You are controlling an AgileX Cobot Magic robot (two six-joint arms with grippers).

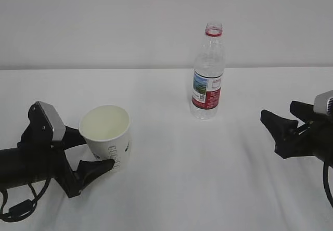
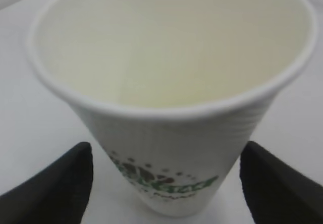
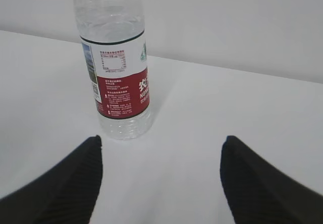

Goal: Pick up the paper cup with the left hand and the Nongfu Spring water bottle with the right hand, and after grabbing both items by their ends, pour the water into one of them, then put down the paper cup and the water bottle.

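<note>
Left claw [image 1: 88,153] gapes around white, leaf-printed paper cup [image 1: 106,137]; right claw [image 1: 274,132] open, empty

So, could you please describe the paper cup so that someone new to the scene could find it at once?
On the white table, look to the near left, where the left hand has its open jaws on either side of it. The paper cup is white, tapered, with a green leaf logo and cream inside; unlike the tall clear water bottle farther back, it is short and opaque.
</note>
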